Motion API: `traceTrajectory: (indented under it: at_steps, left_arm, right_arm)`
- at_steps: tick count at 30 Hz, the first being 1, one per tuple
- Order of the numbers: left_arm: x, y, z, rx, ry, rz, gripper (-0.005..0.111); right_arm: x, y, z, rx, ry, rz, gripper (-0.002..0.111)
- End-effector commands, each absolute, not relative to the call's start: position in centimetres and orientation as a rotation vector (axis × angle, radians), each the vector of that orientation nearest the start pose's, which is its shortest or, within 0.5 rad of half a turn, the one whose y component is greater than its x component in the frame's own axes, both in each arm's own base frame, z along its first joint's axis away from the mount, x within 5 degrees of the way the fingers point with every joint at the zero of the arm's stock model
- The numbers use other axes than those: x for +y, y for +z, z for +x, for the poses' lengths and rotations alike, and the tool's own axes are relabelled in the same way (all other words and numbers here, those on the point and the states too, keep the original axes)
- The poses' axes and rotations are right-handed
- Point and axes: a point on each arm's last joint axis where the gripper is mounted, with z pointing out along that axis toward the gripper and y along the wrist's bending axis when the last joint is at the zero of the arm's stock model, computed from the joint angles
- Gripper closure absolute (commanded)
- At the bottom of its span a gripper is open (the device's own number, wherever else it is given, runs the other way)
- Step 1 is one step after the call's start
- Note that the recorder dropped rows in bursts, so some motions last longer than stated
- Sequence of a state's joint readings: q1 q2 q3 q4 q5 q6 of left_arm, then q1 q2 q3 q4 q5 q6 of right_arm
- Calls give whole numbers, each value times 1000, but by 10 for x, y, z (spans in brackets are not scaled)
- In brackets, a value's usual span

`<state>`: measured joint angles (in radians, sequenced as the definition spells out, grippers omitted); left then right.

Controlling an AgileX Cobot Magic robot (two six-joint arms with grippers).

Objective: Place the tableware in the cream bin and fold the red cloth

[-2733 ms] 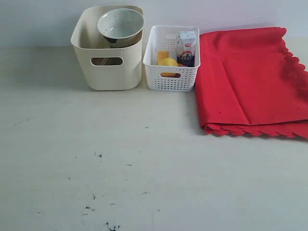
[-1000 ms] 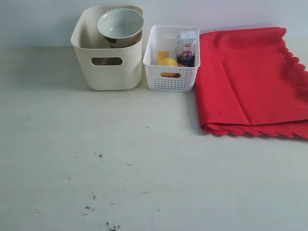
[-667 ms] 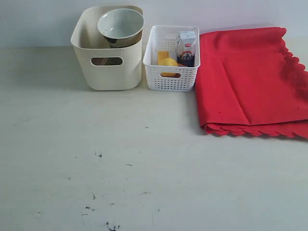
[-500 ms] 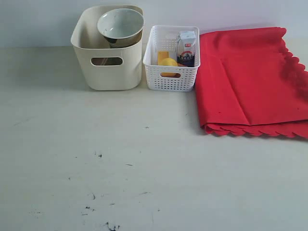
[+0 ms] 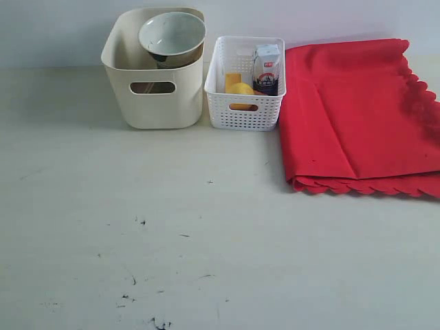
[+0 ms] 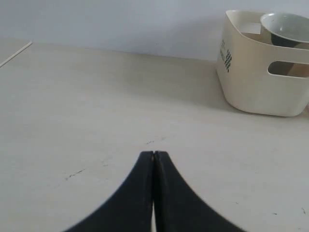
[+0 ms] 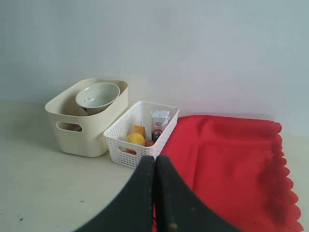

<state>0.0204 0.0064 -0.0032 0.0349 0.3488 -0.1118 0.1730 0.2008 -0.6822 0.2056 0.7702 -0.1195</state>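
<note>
Both your left fingers (image 6: 140, 193) and right fingers (image 7: 140, 193) are pressed together, holding nothing, above the pale surface (image 5: 206, 240). You see the white bowl (image 5: 172, 34) tilted at the top of the cream bin (image 5: 155, 110); something brown behind its handle cut-out is possibly the plate. The red cloth (image 5: 357, 110) lies doubled over just beside the white perforated basket (image 5: 244, 117).
</note>
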Motion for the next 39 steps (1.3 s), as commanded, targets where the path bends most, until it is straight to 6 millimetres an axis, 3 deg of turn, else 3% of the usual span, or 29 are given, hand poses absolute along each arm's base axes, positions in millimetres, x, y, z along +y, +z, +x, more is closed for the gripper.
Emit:
traceTrajectory:
  at_steps: [1,15,20,39]
  left_arm:
    - [2,182,53,1829,-27,-90,107]
    - [2,182,53,1829,-27,-90,107]
    - [2,182,53,1829,-27,-90,107]
    - [2,182,53,1829,-27,-90,107]
  right_arm:
    - [16,352,16,1750,274,-233,108]
    - [15,352,17,1740,223,-269,108]
    - [16,346,26,1682,233,-237,108]
    - [15,263,64,1647,226,-116,108]
